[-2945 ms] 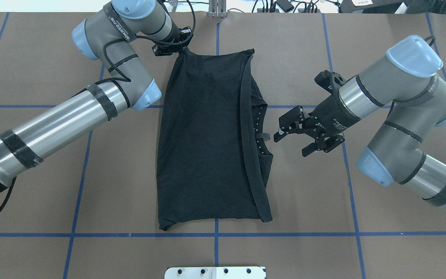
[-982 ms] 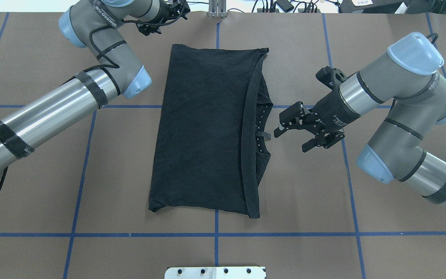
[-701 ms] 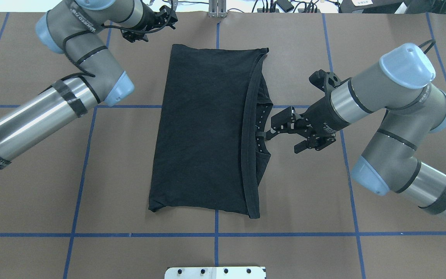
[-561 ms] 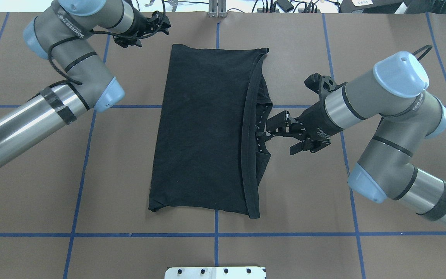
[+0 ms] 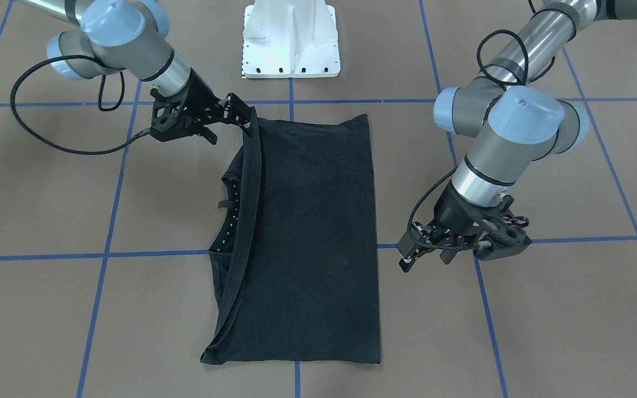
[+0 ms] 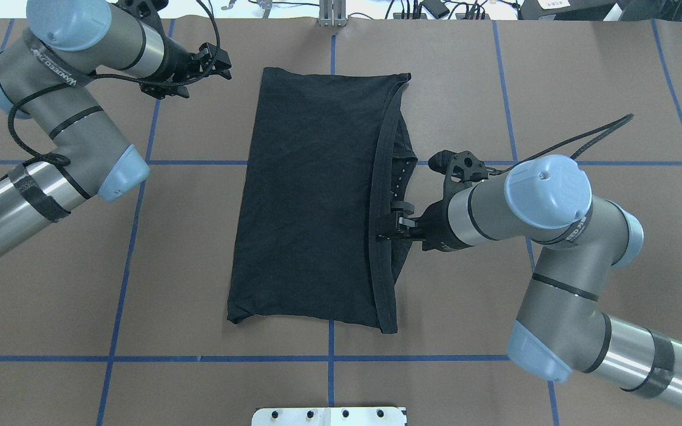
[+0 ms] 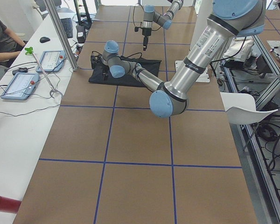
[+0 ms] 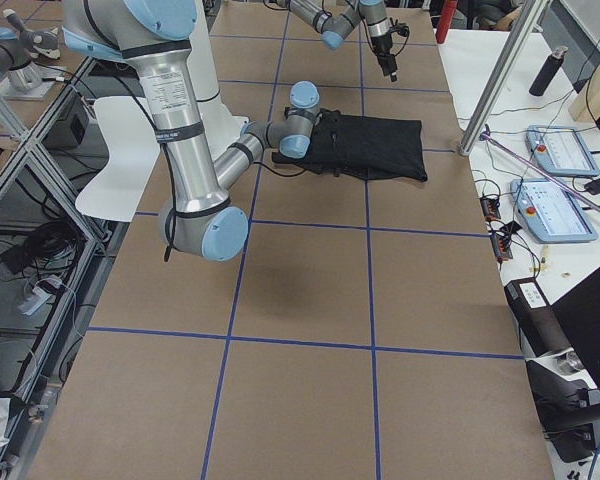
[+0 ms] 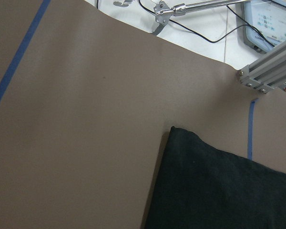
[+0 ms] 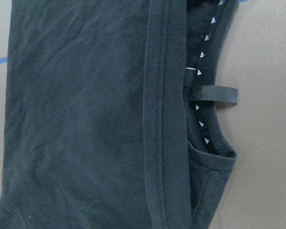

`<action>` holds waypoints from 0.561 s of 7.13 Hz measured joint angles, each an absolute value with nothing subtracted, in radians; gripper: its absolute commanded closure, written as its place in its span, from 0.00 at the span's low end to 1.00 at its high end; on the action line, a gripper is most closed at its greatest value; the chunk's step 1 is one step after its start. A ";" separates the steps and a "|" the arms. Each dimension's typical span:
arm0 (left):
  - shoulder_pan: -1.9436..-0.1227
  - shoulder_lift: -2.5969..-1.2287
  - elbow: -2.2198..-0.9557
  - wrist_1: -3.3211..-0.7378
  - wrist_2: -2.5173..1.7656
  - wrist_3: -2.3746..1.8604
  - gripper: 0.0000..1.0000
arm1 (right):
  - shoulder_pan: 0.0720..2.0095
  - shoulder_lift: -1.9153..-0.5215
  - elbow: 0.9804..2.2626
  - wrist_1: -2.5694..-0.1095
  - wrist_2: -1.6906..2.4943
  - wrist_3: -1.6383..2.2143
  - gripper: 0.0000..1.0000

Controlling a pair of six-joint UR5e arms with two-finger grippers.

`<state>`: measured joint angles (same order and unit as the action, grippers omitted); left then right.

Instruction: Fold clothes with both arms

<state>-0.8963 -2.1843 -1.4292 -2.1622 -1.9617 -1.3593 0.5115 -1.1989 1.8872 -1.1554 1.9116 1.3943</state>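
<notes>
The black T-shirt (image 6: 305, 195) lies folded lengthwise in the middle of the brown table, plain side up. Its hem band (image 6: 379, 195) runs along its right edge over the collar (image 10: 207, 76) with its hanging loop. My right gripper (image 6: 389, 228) hovers open above the hem and collar, holding nothing; in the front-facing view the right gripper (image 5: 233, 134) shows near the hem's robot-side end. My left gripper (image 6: 206, 76) is open, off the shirt's far left corner (image 9: 181, 136). In the front-facing view the left gripper (image 5: 424, 261) hangs beside the shirt (image 5: 313, 232).
Blue tape lines (image 6: 140, 225) grid the table. The white base pedestal (image 5: 291, 38) stands at the robot's edge. Cables and an aluminium post (image 6: 332, 12) line the far edge. A seated person (image 7: 0, 42) and control tablets (image 7: 18, 86) are at a side bench.
My left gripper has let go of the shirt's far left corner and drawn back to the left. The shirt has settled flat. My right gripper has moved in over the hem and collar.
</notes>
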 measured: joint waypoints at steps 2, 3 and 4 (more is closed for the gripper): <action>-0.897 -2.126 -1.485 -2.161 -1.975 -1.355 0.00 | 0.448 -1.085 1.934 -1.489 1.809 1.286 0.00; -0.897 -2.103 -1.508 -2.161 -1.987 -1.349 0.01 | 0.407 -1.039 1.936 -1.609 1.758 1.252 0.00; -0.897 -2.087 -1.525 -2.161 -1.999 -1.346 0.01 | 0.363 -1.014 1.933 -1.688 1.705 1.218 0.00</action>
<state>-0.8973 -2.0868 -1.5247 -2.1614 -1.9985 -1.3455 0.3629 -1.0144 1.9332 -1.6880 1.7054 1.2178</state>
